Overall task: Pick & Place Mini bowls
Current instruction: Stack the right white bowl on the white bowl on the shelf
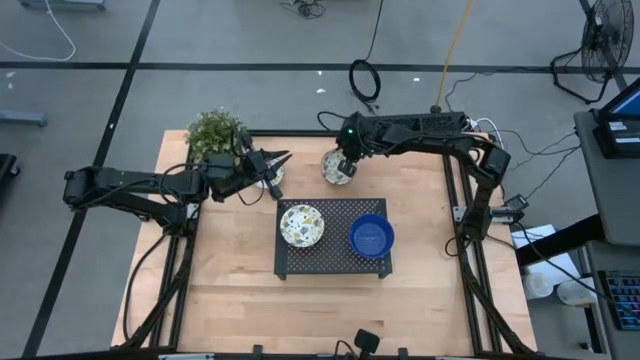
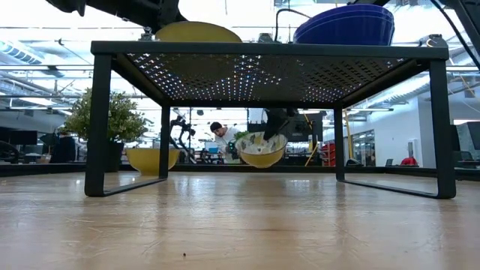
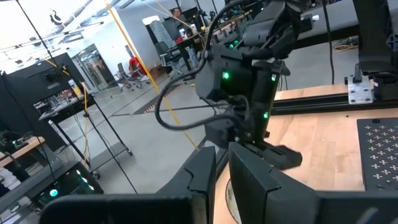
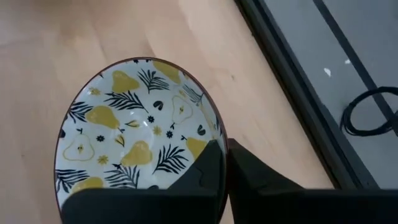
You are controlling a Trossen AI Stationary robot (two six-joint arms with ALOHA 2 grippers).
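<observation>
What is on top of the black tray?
On the black tray stand a patterned bowl and a blue bowl, side by side and apart. The table under the tray is mostly covered from above; the low view shows nothing standing beneath it.

I'm working in what looks like a robotics lab in an open industrial hall. My wooden table (image 1: 240, 290) stands on a grey floor with loose cables (image 1: 365, 80) and a floor fan (image 1: 610, 40), beside a monitor (image 1: 622, 128). Beyond it I see workstations and a seated person (image 2: 222, 139), though that distance is hazy.
</observation>
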